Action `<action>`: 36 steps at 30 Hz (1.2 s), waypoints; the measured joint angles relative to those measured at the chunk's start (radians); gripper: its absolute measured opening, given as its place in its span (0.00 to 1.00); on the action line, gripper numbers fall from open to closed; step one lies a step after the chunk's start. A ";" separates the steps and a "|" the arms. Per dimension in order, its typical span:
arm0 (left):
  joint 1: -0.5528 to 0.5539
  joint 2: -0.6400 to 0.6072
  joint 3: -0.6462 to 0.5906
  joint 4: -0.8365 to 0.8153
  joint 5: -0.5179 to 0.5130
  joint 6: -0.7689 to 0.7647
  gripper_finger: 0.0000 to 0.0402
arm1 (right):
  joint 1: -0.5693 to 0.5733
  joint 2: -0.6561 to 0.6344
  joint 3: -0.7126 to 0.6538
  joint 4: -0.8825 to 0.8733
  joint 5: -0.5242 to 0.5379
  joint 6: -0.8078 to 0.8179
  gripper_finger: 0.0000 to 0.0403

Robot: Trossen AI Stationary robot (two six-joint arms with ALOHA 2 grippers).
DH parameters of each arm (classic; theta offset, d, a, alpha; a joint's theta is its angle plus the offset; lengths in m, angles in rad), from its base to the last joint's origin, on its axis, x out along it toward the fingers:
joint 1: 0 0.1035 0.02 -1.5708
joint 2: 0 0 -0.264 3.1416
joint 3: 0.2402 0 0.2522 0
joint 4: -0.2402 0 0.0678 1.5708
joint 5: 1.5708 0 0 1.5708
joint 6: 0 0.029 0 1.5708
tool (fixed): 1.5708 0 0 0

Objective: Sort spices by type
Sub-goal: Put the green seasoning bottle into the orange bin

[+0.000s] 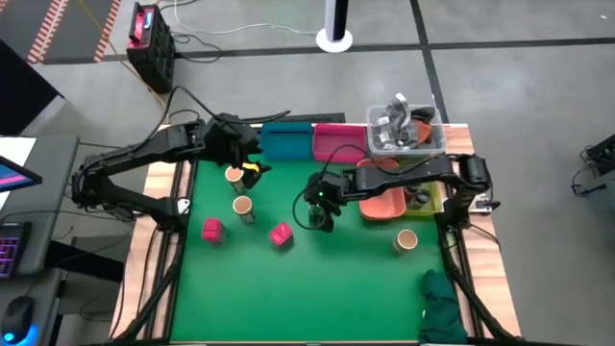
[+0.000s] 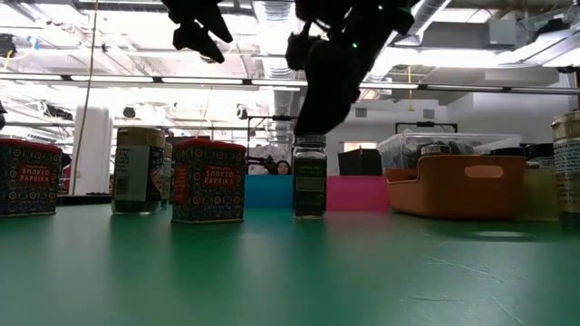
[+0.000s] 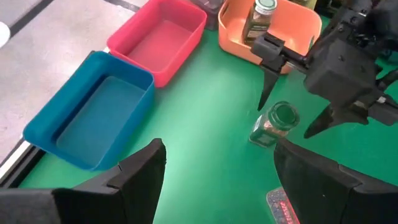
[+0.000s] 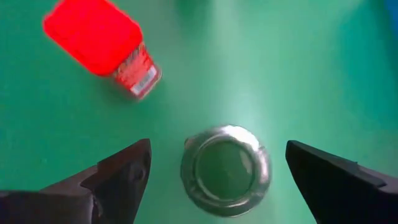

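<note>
In the right wrist view my right gripper (image 4: 218,149) is open, with a finger on each side of a green-topped jar (image 4: 225,169). It hangs just above this upright jar (image 1: 320,219) at mid-table and touches nothing. My left gripper (image 1: 250,166) is open and raised near the blue bin, beside a tan-topped jar (image 1: 233,176). Another tan-topped jar (image 1: 242,207) and two pink-red tins (image 1: 211,229) (image 1: 281,234) stand on the green mat. A third tan-topped jar (image 1: 405,240) stands at the right. One green-topped jar (image 3: 258,18) sits in the orange bin (image 3: 298,22).
A blue bin (image 1: 286,142) and a pink bin (image 1: 338,142) line the far edge. The orange bin (image 1: 382,204) and a yellow-green bin (image 1: 430,199) sit on the right, with a clear tub of metal parts (image 1: 404,130) behind them. A dark green cloth (image 1: 442,308) lies at the near right corner.
</note>
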State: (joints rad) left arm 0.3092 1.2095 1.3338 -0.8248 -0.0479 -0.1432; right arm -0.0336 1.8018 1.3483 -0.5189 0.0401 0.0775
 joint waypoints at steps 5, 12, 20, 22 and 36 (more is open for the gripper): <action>0.000 0.000 0.000 -0.001 -0.003 0.004 0.71 | -0.010 0.022 0.001 -0.013 -0.014 -0.007 0.98; 0.000 -0.044 0.000 0.008 -0.059 0.009 0.71 | -0.021 0.073 0.001 0.018 -0.048 -0.034 0.90; 0.000 -0.105 0.001 0.001 -0.122 0.007 0.71 | -0.021 0.112 0.005 0.052 -0.053 -0.036 0.66; 0.000 -0.106 0.001 0.007 -0.122 0.006 0.71 | -0.025 0.112 0.003 0.050 -0.053 -0.040 0.59; 0.000 -0.108 0.001 0.002 -0.123 -0.043 0.71 | -0.028 -0.027 0.213 -0.427 0.017 0.046 0.54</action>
State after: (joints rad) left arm 0.3096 1.1011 1.3350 -0.8230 -0.1711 -0.1858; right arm -0.0616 1.7752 1.5609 -0.9457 0.0569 0.1236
